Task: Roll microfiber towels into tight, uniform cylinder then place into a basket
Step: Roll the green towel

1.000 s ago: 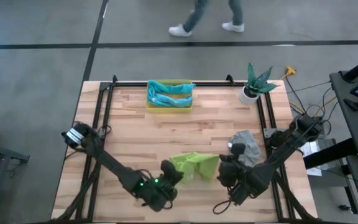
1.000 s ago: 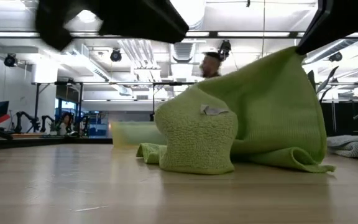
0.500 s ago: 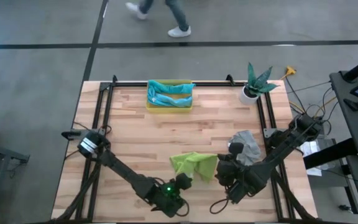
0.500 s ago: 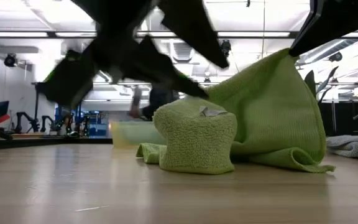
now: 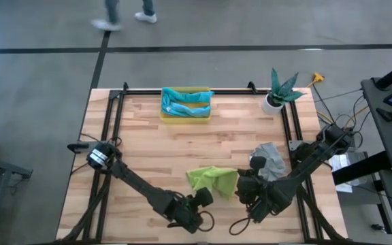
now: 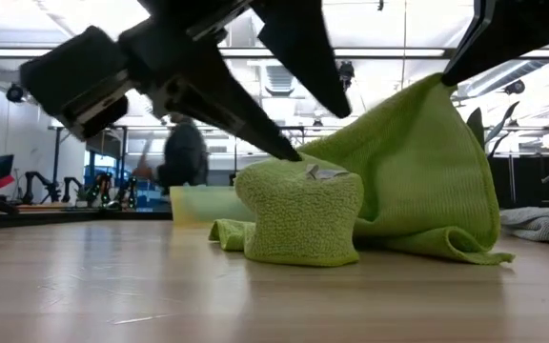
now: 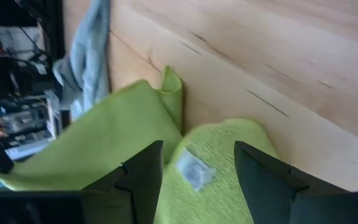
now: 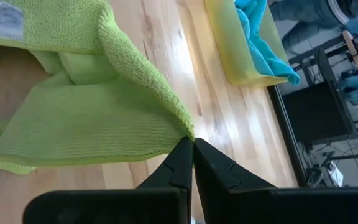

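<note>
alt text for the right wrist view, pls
The right gripper, shut, pinches a corner of the lime green towel and holds it up off the wooden table. A white tag shows on the towel's bunched part. Beyond it stands the yellow basket with blue towels inside.

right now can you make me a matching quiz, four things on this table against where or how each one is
Things:
1. lime green towel
2. grey towel
3. teal towel
4. left gripper

States:
A. lying in the yellow basket at the far edge
B. open, poised over the rolled end with the white label
C. one corner pinched up off the table by the right gripper
D. loose heap on the wood near the right arm

Pairs: 1-C, 2-D, 3-A, 4-B
</note>
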Motion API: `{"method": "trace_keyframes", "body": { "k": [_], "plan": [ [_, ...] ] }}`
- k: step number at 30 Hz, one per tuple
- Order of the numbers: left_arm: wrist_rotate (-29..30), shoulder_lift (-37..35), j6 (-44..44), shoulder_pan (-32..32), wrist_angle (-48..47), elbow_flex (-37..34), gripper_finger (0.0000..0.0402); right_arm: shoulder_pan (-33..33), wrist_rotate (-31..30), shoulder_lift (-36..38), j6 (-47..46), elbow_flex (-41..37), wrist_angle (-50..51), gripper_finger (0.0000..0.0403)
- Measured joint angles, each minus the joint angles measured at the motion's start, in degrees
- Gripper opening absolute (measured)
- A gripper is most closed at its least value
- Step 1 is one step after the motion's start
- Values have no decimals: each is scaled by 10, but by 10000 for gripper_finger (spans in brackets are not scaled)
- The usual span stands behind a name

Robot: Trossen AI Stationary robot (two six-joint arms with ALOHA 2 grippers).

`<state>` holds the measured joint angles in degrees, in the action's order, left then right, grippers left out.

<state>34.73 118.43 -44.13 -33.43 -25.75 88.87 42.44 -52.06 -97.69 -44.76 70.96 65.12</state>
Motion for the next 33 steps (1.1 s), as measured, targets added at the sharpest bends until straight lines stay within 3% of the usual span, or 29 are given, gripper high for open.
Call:
{"method": "trace_keyframes", "body": {
  "k": [9, 15, 33],
  "plan": [
    [-10, 51, -68, 11, 25, 24, 181, 0, 0, 0, 13, 0, -14, 9],
    [74, 108, -91, 13, -46, 79, 181, 0, 1, 0, 15, 0, -15, 9],
    [63, 118, -73, 38, -72, 86, 180, 0, 2, 0, 26, -2, -29, 9]
  ]
}}
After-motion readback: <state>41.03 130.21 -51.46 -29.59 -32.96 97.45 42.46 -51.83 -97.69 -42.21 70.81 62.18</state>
